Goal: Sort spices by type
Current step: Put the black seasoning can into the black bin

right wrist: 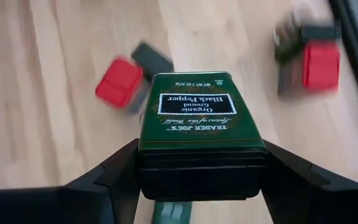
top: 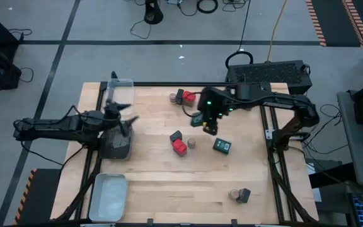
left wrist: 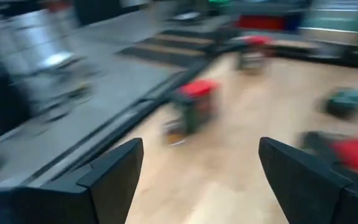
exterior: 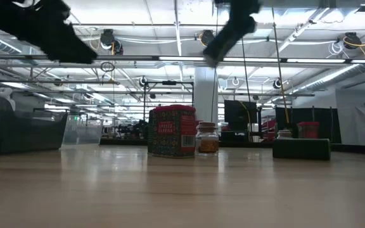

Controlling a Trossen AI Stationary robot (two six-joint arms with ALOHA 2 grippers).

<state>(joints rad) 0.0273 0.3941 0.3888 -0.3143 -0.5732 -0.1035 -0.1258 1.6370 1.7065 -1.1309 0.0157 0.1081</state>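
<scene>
A dark green black-pepper tin [right wrist: 199,127] is pinched between the fingers of the right gripper [top: 207,125], raised above the table's [top: 150,183] middle. The other spices lie scattered: a red tin [top: 179,147] and jar [top: 192,143] nearby, a green tin [top: 222,145] beside. The left gripper [top: 126,118] hangs spread over a dark tray [top: 116,150]. Sorting appears barely begun.
</scene>
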